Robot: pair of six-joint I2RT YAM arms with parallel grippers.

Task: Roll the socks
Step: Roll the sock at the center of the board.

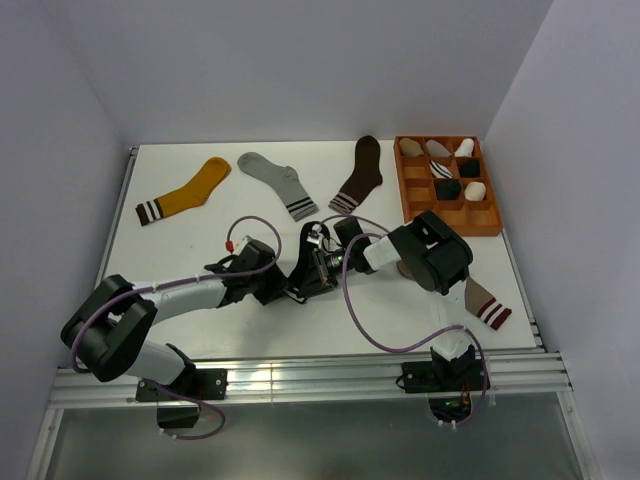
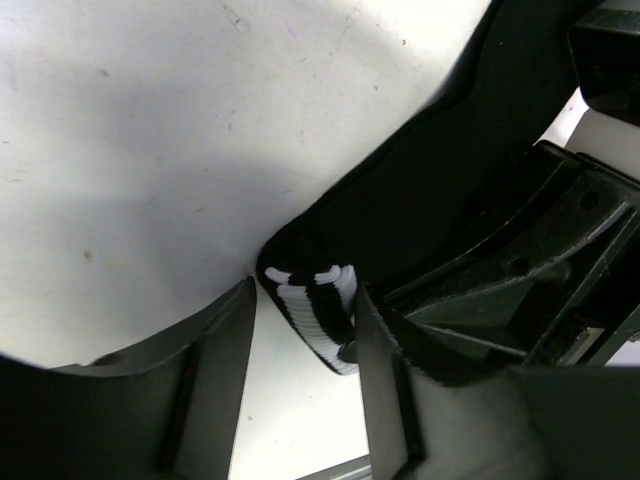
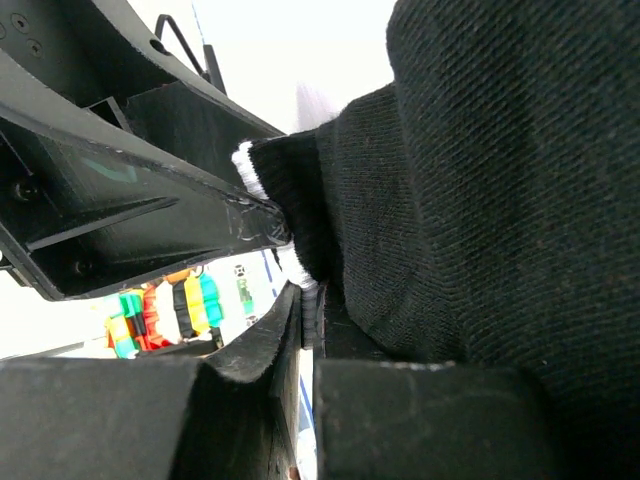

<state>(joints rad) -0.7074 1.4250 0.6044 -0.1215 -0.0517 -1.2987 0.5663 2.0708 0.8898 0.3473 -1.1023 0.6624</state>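
My two hands meet in the middle of the white table (image 1: 200, 240), and the black sock with white stripes (image 2: 420, 180) is between them. My right hand (image 3: 308, 320) is pinched tight on this sock. Its two fingers are pressed together with a thin edge of the cloth caught between them, and the rest of the sock bulges up over one finger (image 3: 430, 420). My left hand (image 2: 303, 292) comes at the sock from the other side. Its two fingers are apart, and the striped cuff (image 2: 315, 310) sits right in the gap between them. One finger (image 2: 385, 380) is touching or almost touching the cuff and the other is just beside it. I cannot tell if my left hand is squeezing the cuff or is only around it. The taupe sock (image 1: 480, 300) with the red and white cuff lies flat near the right edge of the table, partly under my right arm. At the far side of the table a yellow sock (image 1: 190, 190), a grey sock (image 1: 275, 180) and a brown sock (image 1: 362, 175) lie in a row, well apart from my hands. An orange tray (image 1: 470, 226) sits in the far right corner, and some of its little boxes have rolled-up socks in them.
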